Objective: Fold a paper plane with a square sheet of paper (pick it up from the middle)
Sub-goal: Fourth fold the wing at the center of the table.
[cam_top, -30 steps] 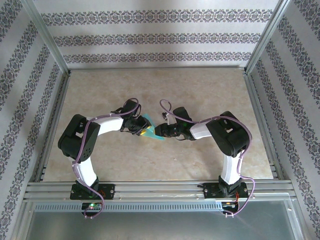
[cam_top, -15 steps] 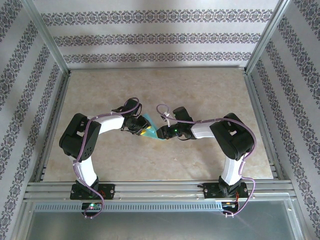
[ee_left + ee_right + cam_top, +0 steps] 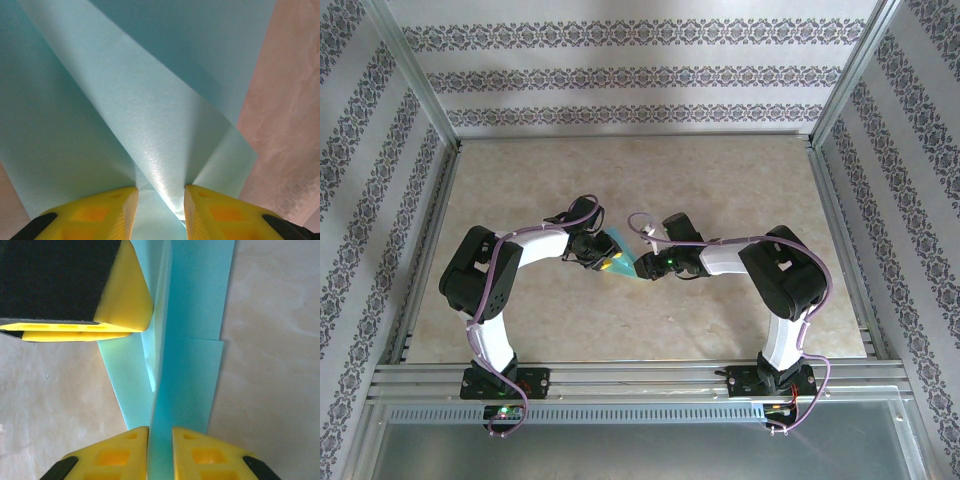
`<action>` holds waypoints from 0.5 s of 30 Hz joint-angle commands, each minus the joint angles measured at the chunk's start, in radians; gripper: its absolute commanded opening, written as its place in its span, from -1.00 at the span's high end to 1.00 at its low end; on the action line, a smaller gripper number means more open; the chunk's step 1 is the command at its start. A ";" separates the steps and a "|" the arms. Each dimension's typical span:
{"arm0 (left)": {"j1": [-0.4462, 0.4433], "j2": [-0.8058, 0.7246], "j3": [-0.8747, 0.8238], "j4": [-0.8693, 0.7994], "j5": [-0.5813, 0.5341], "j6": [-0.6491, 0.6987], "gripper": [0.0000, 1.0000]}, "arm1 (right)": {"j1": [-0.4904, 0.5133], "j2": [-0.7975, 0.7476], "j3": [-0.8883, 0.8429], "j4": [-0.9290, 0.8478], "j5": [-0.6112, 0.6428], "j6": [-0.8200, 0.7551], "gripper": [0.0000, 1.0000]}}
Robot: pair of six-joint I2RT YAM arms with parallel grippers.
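- Step in hand: a fold in progress. The square sheet of paper (image 3: 618,247) is already creased into overlapping layers and sits between the two grippers, over the middle of the table (image 3: 720,180).
- Left gripper (image 3: 160,192): the jaws stand moderately apart, with a raised ridge of the paper running down between the yellow fingertips. The pictures do not settle whether the pads press on that ridge.
- Right gripper (image 3: 160,432): the jaws are narrow and a strip of the paper passes straight through the slot, so this reads as a pinch on the paper.
- Relative position: the two grippers face each other tip to tip. In the right wrist view, a yellow finger of the left gripper rests against the paper just beyond the right fingertips.
- Paper attitude: the layers rise off the table at the crease. Bare table shows on both sides of the paper.
- Next move, as a judgement: one jaw should hold firm while the other presses or draws along the crease to set it. Pulling unevenly risks tearing the thin paper or skewing the fold.
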 commanded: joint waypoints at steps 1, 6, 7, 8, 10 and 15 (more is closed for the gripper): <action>-0.010 0.069 -0.033 -0.131 -0.068 0.012 0.35 | 0.003 0.034 0.013 -0.012 0.003 -0.023 0.67; -0.011 0.061 -0.028 -0.132 -0.063 0.019 0.35 | -0.007 0.047 0.012 0.001 -0.029 -0.011 0.76; -0.010 0.058 -0.028 -0.133 -0.062 0.020 0.36 | -0.008 0.048 0.012 0.003 -0.034 -0.009 0.78; -0.011 0.054 -0.027 -0.133 -0.063 0.022 0.36 | -0.010 0.052 0.011 0.006 -0.041 -0.005 0.80; -0.010 0.048 -0.022 -0.134 -0.062 0.024 0.36 | -0.016 0.058 0.012 0.012 -0.058 0.003 0.81; -0.011 0.024 -0.013 -0.128 -0.055 0.036 0.37 | -0.026 0.075 0.011 0.027 -0.092 0.030 0.82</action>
